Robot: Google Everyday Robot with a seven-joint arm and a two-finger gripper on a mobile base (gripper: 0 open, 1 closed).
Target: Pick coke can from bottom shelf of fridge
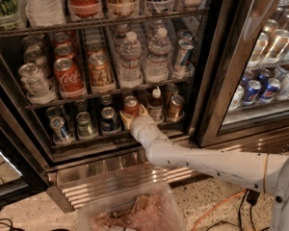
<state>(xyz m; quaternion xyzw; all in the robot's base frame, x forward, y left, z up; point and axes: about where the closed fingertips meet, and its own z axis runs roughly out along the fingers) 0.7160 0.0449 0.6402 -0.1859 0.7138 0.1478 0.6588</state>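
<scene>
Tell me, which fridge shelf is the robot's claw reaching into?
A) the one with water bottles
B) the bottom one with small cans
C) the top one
B: the gripper is at the coke can on the bottom shelf, below the water bottles.
</scene>
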